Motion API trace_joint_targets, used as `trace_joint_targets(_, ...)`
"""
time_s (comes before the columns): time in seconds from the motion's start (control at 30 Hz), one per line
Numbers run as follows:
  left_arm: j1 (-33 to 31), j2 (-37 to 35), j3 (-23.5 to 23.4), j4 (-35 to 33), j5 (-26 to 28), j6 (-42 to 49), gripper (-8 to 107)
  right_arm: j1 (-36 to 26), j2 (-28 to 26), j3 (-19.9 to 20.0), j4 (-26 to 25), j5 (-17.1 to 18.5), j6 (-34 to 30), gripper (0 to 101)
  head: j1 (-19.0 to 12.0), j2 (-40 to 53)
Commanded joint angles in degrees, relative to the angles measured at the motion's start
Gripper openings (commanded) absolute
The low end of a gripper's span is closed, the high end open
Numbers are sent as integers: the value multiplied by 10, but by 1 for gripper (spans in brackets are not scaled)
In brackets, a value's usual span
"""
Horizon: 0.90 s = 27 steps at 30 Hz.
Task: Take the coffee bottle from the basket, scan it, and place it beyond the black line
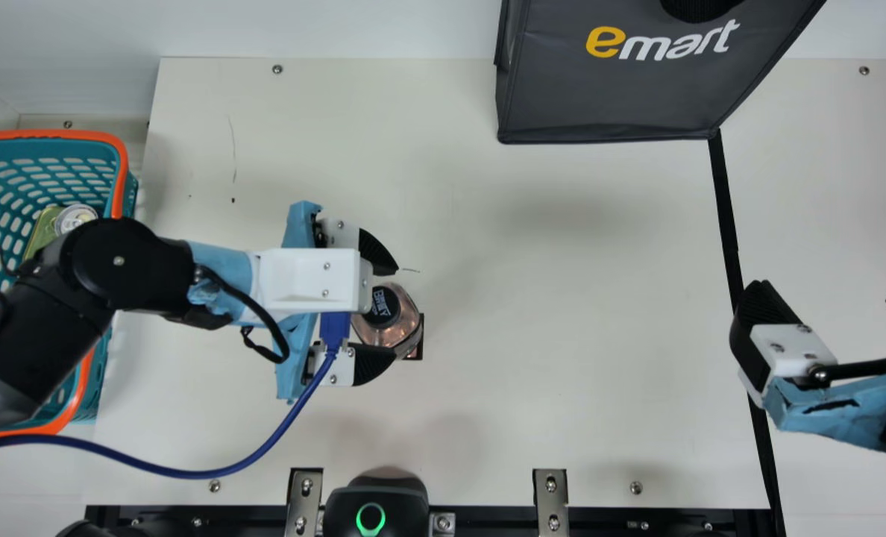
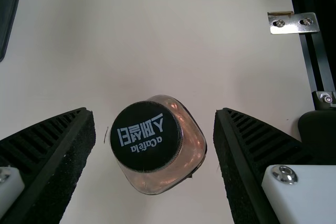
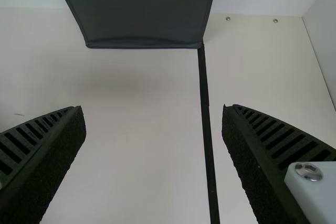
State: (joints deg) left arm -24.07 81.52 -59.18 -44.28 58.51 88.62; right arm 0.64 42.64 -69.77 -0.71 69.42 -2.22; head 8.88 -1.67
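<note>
Coffee bottle (image 1: 409,322), black cap up, stands on the counter (image 1: 562,321) between the jaws of my left gripper (image 1: 394,315). Those jaws are open, one to each side, and the left wrist view shows counter past the bottle on both sides, so I'm not gripping it. I read the placing as a staging spot: standing there, it can be taken around the body, or left free for me to come at it from another angle if its code faces the wrong way.

Toward my own side from those jaws sits the scanner (image 1: 371,501), its ring lit green. I can't tell whether the scan is done; if it isn't, a firm hold and a turn of the code toward the scanner come next. Closing off-centre could push the bottle askew, so I'd centre first.

Back past the left jaws, under the arm, is the teal basket (image 1: 121,179) with its orange rim, a can (image 1: 75,217) inside.

Well out in front of the left jaws runs the black line (image 1: 725,201). My right gripper (image 1: 832,292) hangs above it, jaws wide and holding nothing, with the line passing between them in its wrist view; that suits waiting for a handover or the final placing. Ahead of the right jaws, the dark shopping bag (image 1: 607,89) has its corner at the line's far end.
</note>
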Motion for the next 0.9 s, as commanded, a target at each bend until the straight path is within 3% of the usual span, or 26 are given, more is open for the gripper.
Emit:
trace_joint_targets(0.0,1,-1,0,-1,-1,-1,90,0,0,0,0,0,0,91,-10,1)
trace_joint_targets(0.37,14,-15,-16,7,-13,-45,90,0,0,0,0,0,0,91,-10,1)
trace_joint_targets(0.87,13,-81,-23,36,-51,-219,90,0,0,0,0,0,0,91,-10,1)
